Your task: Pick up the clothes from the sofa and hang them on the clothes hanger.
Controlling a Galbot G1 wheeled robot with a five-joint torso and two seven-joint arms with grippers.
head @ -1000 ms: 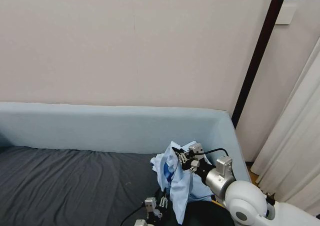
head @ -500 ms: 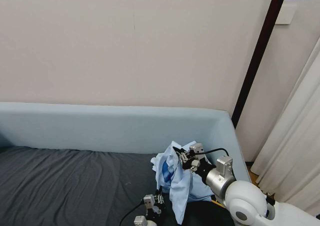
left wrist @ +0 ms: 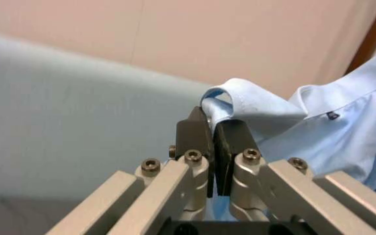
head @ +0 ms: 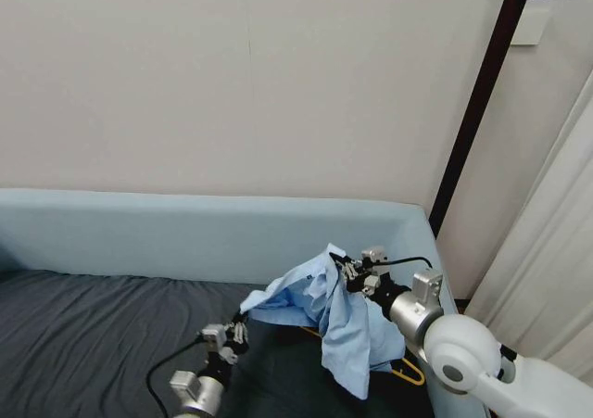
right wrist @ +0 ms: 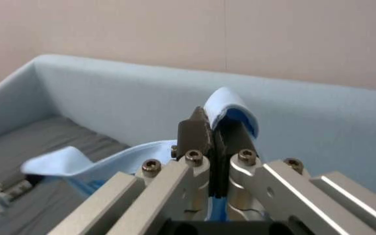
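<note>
**Shirt now stretched between both grippers above the sofa's right end**

The light blue button-up cotton shirt (head: 347,330) hangs clear of the dark grey seat cover (head: 93,335) of the pale blue sofa (head: 185,237). It is held up near the corner where the backrest meets the right armrest.

The right gripper (head: 350,272) is clamped on a fold at the top of the garment. In the right wrist view its jaws are pressed together, with a loop of blue cloth rising out of them (right wrist: 213,129). The left gripper (head: 243,323) is closed too, and the left wrist view shows a fold of the cloth nipped between its dark pads (left wrist: 213,132).

A second ago the shirt hung as a bunched bundle from the right gripper alone, with the left gripper low beneath it at the seat's front edge. Since then the left gripper has swung out to the left, towards the middle of the seat, drawing a flap of cloth with it. The right gripper has also risen a little.

The garment now spans both grippers as a sagging sheet, so I judge the pick-up done and the spreading under way. A yellow wire hanger (head: 408,373) peeks from under the shirt's lower hem. The dark upright pole of the clothes rack (head: 473,121) stands beyond the sofa's right end, well apart from the shirt, so the hanging is not yet begun.
</note>
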